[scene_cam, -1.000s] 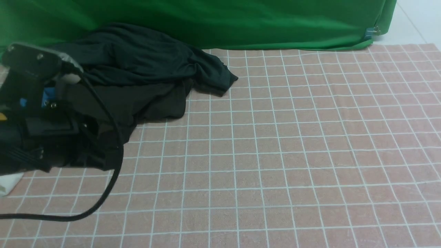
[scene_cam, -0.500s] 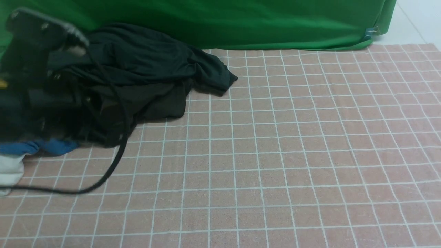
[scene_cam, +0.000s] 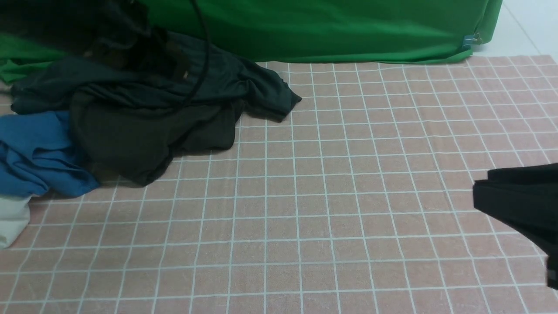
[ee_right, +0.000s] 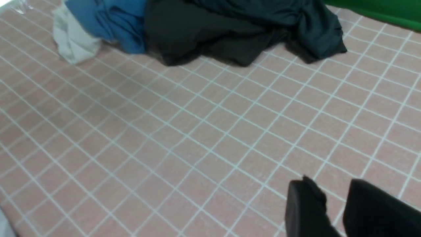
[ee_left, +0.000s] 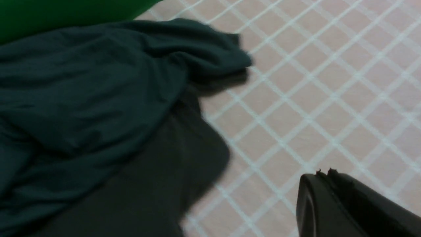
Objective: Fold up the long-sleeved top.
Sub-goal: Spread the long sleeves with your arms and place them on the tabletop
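The long-sleeved top is the black, faintly brownish garment crumpled at the left of the checked cloth, half under a dark grey-green garment. It also shows in the right wrist view, top, and in the left wrist view, lower left. My left gripper hovers above the pile, shut and holding nothing. In the front view the left arm is a dark blur over the back of the pile. My right gripper stands open over bare cloth, far from the top, and enters the front view at the right edge, gripper.
A blue garment and a white cloth lie at the far left against the pile. A green backdrop hangs along the back edge. The pink checked cloth covers the table.
My left arm has risen from in front of the pile up and back, uncovering the blue garment. The right gripper has come into the front view at the right edge.
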`<state>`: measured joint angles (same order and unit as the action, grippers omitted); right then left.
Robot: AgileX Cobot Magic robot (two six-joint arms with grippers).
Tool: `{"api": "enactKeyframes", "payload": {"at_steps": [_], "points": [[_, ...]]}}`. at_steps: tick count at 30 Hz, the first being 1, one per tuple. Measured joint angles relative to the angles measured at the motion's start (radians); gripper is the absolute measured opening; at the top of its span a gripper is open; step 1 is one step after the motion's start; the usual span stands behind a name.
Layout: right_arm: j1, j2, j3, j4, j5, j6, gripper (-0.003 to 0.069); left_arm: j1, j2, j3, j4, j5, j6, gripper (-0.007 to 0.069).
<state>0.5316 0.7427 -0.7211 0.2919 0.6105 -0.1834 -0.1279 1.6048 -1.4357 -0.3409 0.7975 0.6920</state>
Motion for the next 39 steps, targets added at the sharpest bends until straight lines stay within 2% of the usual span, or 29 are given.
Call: {"api": "enactKeyframes", "payload": {"at_steps": [3, 7, 9, 10, 13, 16, 18, 20, 23, 27, 28, 29, 30, 32, 35, 39], "points": [[0.0, 0.006, 0.0, -0.005, -0.015, -0.006, 0.0212, 0.0, 0.107, -0.089, 0.05, 0.002, -0.004, 0.0046], [0.0, 0.008, 0.0, -0.007, -0.034, -0.047, 0.022, 0.0, 0.32, -0.257, 0.14, 0.005, -0.006, 0.0197], [0.0, 0.008, 0.0, -0.008, -0.033, -0.053, 0.022, 0.0, 0.404, -0.325, 0.179, 0.005, -0.006, 0.0311], [0.0, 0.008, 0.0, -0.008, -0.033, -0.053, 0.022, 0.0, 0.412, -0.331, 0.181, 0.005, -0.006, 0.0311], [0.0, 0.008, 0.0, -0.008, -0.02, -0.056, 0.022, 0.0, 0.524, -0.4, 0.198, -0.007, 0.04, 0.0496], [0.0, 0.008, 0.0, -0.009, -0.012, -0.056, 0.0225, 0.0, 0.587, -0.416, 0.187, -0.061, 0.124, 0.0588], [0.0, 0.008, 0.0, -0.009, -0.011, -0.054, 0.0227, 0.0, 0.617, -0.422, 0.187, -0.113, 0.173, 0.0615], [0.0, 0.008, 0.0, -0.009, -0.01, -0.048, 0.0229, 0.0, 0.648, -0.422, 0.205, -0.179, 0.187, 0.0605], [0.0, 0.008, 0.0, -0.01, -0.01, -0.037, 0.023, 0.0, 0.675, -0.423, 0.248, -0.236, 0.175, 0.0546], [0.0, 0.008, 0.0, -0.01, -0.01, -0.008, 0.023, 0.002, 0.714, -0.425, 0.31, -0.299, 0.166, 0.0296], [0.0, 0.008, 0.0, -0.009, -0.01, 0.008, 0.023, 0.003, 0.721, -0.425, 0.318, -0.311, 0.166, 0.0199], [0.0, 0.008, 0.0, -0.009, -0.01, 0.011, 0.023, 0.004, 0.721, -0.425, 0.319, -0.313, 0.166, 0.0199], [0.0, 0.008, 0.0, -0.009, -0.01, 0.03, 0.023, 0.007, 0.723, -0.425, 0.329, -0.321, 0.166, 0.0093], [0.0, 0.008, 0.0, -0.009, -0.01, 0.047, 0.0231, 0.009, 0.721, -0.436, 0.349, -0.315, 0.162, 0.0059], [0.0, 0.008, 0.0, -0.009, -0.008, 0.061, 0.0232, 0.01, 0.701, -0.458, 0.364, -0.279, 0.139, 0.0052], [0.0, 0.008, 0.0, -0.009, -0.007, 0.064, 0.0232, 0.013, 0.569, -0.52, 0.395, -0.174, 0.053, 0.0052]]}}
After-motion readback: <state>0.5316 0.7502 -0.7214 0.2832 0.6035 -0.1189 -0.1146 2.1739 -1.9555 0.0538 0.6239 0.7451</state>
